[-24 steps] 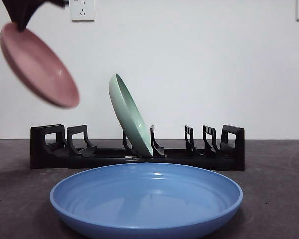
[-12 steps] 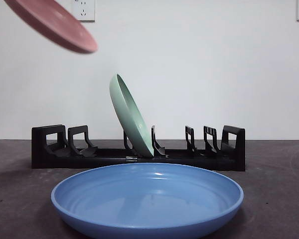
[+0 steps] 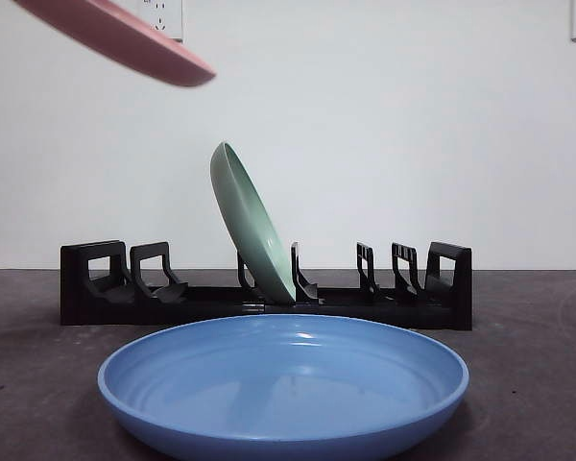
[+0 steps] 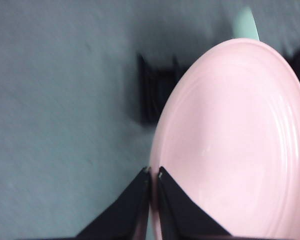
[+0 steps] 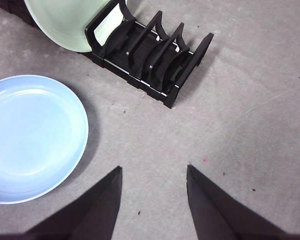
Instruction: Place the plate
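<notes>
The pink plate (image 3: 125, 40) is held high at the upper left, clamped by its rim in the left tool (image 4: 153, 175), above the black rack (image 3: 266, 288) where a green plate (image 3: 252, 223) leans, with a blue plate (image 3: 283, 384) flat on the surface (image 3: 528, 384) and the right tool (image 5: 154, 172) spread apart, grasping nothing

front view's bright and even, with soft glare on the blue plate (image 3: 283, 384). left wrist view's dim, bluish and blurry, rack (image 4: 157, 92) smeared. right wrist view's sharp, soft shadows.
</notes>
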Tool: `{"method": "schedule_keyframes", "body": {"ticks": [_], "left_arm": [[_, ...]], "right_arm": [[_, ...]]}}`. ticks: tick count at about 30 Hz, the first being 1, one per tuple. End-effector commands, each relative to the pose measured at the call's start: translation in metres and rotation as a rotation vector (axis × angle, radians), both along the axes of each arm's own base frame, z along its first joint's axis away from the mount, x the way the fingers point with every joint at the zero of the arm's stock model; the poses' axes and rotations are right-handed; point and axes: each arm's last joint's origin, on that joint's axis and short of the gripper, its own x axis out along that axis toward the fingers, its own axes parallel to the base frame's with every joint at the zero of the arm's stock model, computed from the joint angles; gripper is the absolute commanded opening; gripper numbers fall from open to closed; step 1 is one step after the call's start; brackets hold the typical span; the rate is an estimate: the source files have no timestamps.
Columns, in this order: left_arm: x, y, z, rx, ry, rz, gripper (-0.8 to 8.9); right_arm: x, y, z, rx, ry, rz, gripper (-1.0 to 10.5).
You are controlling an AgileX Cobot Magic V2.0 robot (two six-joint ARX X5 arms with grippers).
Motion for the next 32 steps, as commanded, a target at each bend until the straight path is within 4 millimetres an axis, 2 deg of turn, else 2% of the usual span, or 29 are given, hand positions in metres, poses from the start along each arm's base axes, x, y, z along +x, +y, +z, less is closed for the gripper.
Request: {"method": "schedule_keyframes", "body": {"ticks": [1,5,10,14,23,32], "left_arm": [[-0.015,0.003,-0.018,-0.025,0.103,-0.017,0.16],[-0.029,0.005,-0.038,-0.065,0.119,-0.045,0.16],[-0.045,0.006,-0.059,-0.248,0.071,-0.112,0.16],[-0.051,0.005,-0.085,-0.336,0.078,-0.130,0.16],[-0.041,-0.003,-0.151,-0.509,0.151,-0.163,0.15],[-0.022,-0.014,-0.182,-0.546,0.198,-0.177,0.15]], "right_arm": [[0.000,0.001,0.002,0.011,0.000,-0.001,2.0],[0.000,0.001,0.002,0.011,0.000,-0.001,2.0],[0.000,0.001,0.002,0.011,0.001,-0.001,2.0],[0.000,0.001,0.002,0.010,0.003,-0.002,2.0],[0.000,0.001,0.002,0.008,0.007,-0.002,2.0],[0.000,0.001,0.002,0.005,0.006,-0.004,2.0]]}}
